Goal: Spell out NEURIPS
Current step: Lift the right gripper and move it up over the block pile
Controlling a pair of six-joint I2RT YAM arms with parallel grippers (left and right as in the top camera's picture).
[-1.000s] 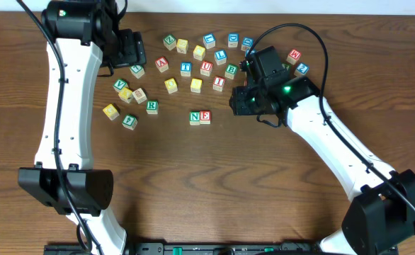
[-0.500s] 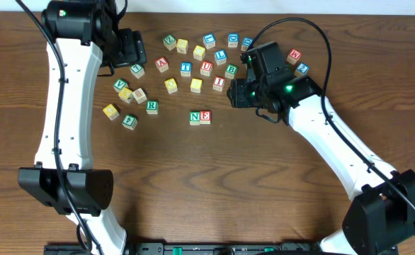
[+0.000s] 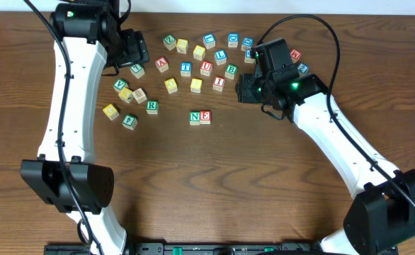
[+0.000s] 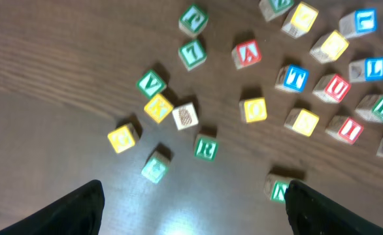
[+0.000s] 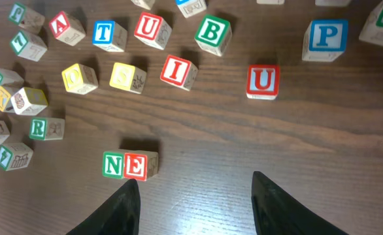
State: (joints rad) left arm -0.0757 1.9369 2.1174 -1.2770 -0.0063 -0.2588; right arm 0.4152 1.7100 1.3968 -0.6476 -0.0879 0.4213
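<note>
A green N cube (image 5: 114, 164) and a red E cube (image 5: 136, 164) sit side by side, touching, in the middle of the table (image 3: 264, 184); the overhead view shows the same N (image 3: 195, 117) and E (image 3: 205, 117). My right gripper (image 5: 195, 209) hangs open and empty just right of them, also in the overhead view (image 3: 241, 89). A red U (image 5: 263, 80) lies ahead of it, with a second red U (image 5: 150, 27), red I (image 5: 177, 70), blue P (image 5: 326, 36) and green R (image 5: 40, 127) around. My left gripper (image 4: 195, 215) is open and empty at the back left (image 3: 137, 57).
Several other letter cubes are scattered behind the N and E: green B (image 5: 212, 31), blue T (image 5: 109, 34), red A (image 5: 67, 26), two yellow cubes (image 5: 129, 76). A further cluster lies at the left (image 3: 126, 95).
My right gripper has drawn back from beside the N and E toward the far right and opened slightly. The left arm has barely shifted.
</note>
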